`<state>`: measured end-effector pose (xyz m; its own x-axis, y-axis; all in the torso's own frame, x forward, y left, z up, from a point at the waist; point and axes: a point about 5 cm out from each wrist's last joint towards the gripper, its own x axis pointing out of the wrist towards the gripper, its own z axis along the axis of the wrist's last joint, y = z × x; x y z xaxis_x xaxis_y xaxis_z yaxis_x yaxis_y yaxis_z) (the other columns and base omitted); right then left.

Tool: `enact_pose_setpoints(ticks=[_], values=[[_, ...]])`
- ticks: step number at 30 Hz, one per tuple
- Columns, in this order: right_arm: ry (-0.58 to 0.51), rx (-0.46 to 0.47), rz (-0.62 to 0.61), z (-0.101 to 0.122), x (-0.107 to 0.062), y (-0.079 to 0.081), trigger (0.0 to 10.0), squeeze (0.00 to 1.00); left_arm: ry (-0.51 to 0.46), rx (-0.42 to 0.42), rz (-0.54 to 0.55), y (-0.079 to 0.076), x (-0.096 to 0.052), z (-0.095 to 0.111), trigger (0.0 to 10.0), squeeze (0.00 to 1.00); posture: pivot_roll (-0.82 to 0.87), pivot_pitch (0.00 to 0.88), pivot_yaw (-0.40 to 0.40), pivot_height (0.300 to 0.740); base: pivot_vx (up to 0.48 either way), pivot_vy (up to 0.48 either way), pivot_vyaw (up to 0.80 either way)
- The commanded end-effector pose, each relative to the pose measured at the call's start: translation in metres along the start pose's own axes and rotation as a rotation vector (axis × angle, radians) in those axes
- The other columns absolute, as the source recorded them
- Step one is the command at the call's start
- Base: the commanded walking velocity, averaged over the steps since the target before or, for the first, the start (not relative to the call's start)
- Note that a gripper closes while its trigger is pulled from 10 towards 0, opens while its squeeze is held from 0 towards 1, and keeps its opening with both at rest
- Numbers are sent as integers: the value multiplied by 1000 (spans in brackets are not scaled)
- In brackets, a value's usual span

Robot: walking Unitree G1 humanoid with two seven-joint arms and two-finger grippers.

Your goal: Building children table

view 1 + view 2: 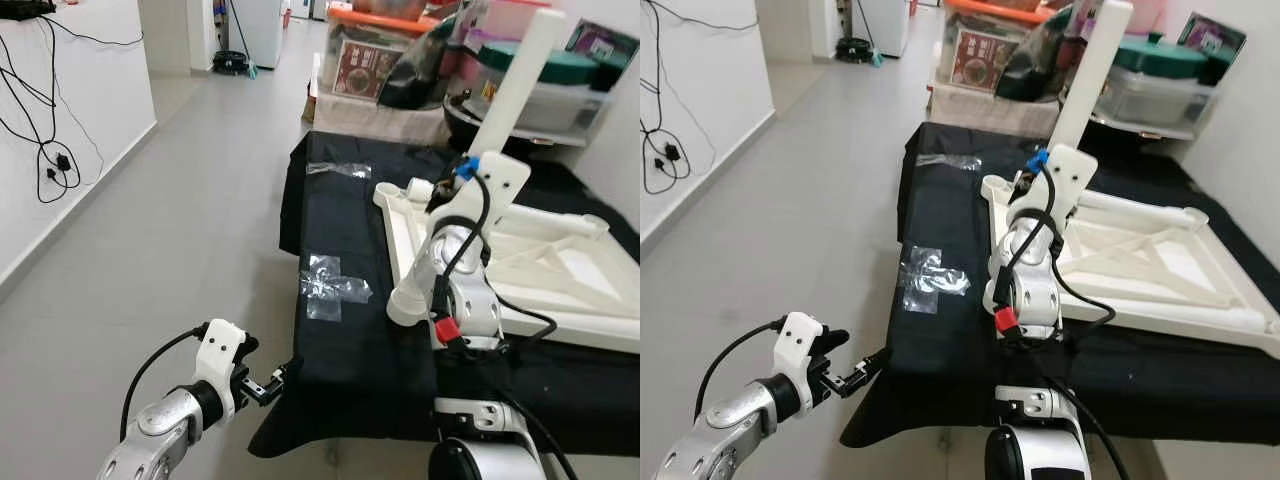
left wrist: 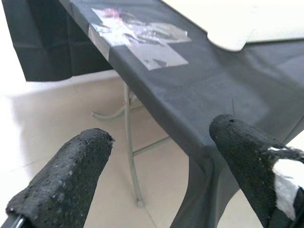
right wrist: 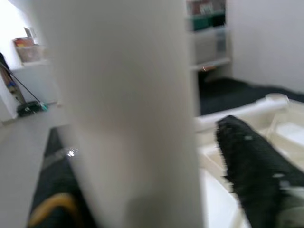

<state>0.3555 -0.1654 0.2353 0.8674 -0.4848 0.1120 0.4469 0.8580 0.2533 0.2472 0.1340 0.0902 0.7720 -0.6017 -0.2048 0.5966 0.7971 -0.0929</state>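
The right gripper [image 1: 462,172] is open at a white table leg [image 1: 515,80], which is standing upright and leaning slightly away, its foot at a corner socket of the white upturned tabletop [image 1: 560,270]. One black finger [image 3: 251,166] is standing clear of the leg's side. The tabletop is lying underside up on the right half of a black-clothed table [image 1: 350,370], reaching toward its right edge. Clear plastic scraps [image 1: 330,285] are lying near the table's left edge. The left gripper [image 1: 268,385] is hovering with its fingers [image 2: 66,185] spread wide, empty, just off the table's near left corner.
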Motion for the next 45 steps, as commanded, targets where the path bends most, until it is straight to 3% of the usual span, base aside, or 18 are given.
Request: enact_pose_setpoints(ticks=[1,6,10,20,33,45], values=[[1,6,-35,2,2,-7,10000,1000,9,7,-13,-2,2,-3,10000,0,-6,0,-109,740,0,0,0],[-21,15,-30,6,2,-7,10000,1000,9,6,-15,-3,3,-2,10000,0,-8,0,-108,740,0,0,0],[-88,50,-4,24,1,-4,10000,1000,8,7,-20,-3,3,-2,10000,0,-9,0,-107,740,0,0,0],[-118,55,42,33,-1,-1,10000,1000,6,6,-25,-3,4,-2,10000,0,-12,0,-104,740,0,0,0],[-144,-10,133,39,9,-15,10000,1000,9,11,-23,-2,3,-3,10000,0,-16,0,-98,740,0,0,0],[-170,0,206,44,2,-24,10000,1000,13,12,-30,-1,3,-3,10000,0,-22,0,-85,740,0,0,0]])
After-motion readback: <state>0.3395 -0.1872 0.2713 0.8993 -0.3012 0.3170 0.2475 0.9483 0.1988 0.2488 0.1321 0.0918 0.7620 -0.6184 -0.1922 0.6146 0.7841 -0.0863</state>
